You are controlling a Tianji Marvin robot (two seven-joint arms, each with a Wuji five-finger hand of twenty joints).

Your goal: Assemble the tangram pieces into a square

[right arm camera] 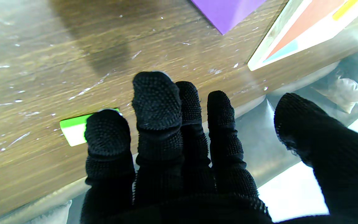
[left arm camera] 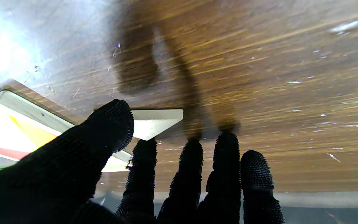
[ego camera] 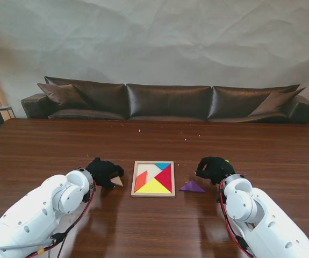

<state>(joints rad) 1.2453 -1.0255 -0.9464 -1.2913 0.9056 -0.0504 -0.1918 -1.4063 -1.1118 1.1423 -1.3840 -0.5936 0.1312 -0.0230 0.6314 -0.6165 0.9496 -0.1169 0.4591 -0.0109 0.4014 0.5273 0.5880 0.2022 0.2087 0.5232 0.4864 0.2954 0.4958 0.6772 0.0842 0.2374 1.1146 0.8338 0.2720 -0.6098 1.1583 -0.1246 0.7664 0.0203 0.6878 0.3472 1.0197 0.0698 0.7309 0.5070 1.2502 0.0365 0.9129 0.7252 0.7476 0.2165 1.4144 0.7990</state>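
The square wooden tray (ego camera: 153, 194) lies on the table between my two hands, partly filled: a yellow triangle (ego camera: 154, 187) nearest me, a red one (ego camera: 165, 176) at its right, an orange piece (ego camera: 140, 180) at its left, a small blue one (ego camera: 163, 166) at the far edge, pale wood between.

A purple triangle (ego camera: 192, 186) lies flat just right of the tray. My right wrist view shows the green piece (right arm camera: 73, 129), a thin bright slab partly under my fingertips (right arm camera: 107, 130); from the stand it is a mere speck at my right hand (ego camera: 214, 169).

My left hand (ego camera: 104, 171), in a black nubbed glove, has its thumb (left arm camera: 112, 123) touching a pale wooden triangle (left arm camera: 157, 123); the other fingers are spread and not clamped. My right fingers are loosely apart, gripping nothing. The dark wood table (ego camera: 47, 145) is scuffed and glossy.
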